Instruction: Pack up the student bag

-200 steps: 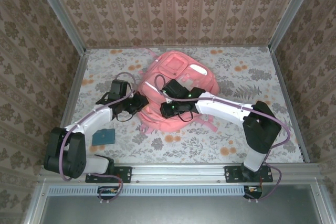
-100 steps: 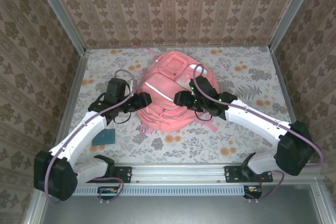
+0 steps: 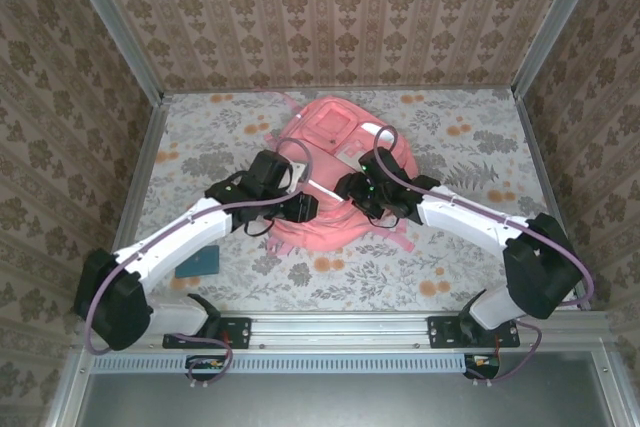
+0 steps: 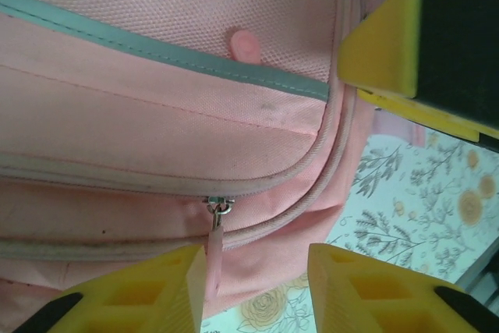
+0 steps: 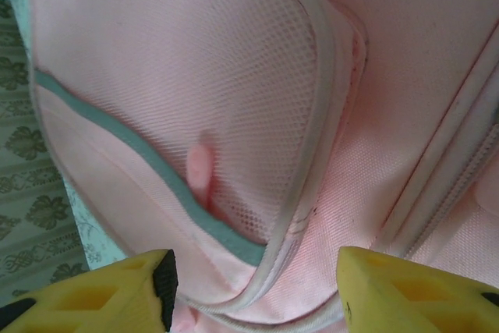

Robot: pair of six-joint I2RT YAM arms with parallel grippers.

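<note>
At six o'clock in the overhead view the two arm bases are bolted to the rail. A small teal card (image 3: 198, 261) is seen lying flat on the floral table (image 3: 480, 247) beside the left arm, well apart from the bag. Towards the centre, the student bag (image 3: 330, 137) is laid flat on the table, its strap ends shown at its six o'clock edge, and both arms are bent inward over its near half. The left gripper (image 4: 257, 274) is positioned at the bag's eight o'clock side and is closing, jaws apart, close over a zipped seam. A zipper pull (image 4: 214, 239) is seen just beside the inner face of one finger, not pinched. The right gripper (image 5: 256, 271) is positioned at the four o'clock side, released with jaws spread wide. It is poised over a mesh pocket (image 5: 195, 91) edged by a grey-green strip (image 5: 140, 169). At twelve o'clock the bag's far end is pointed towards the patterned back wall (image 3: 330, 17).
</note>
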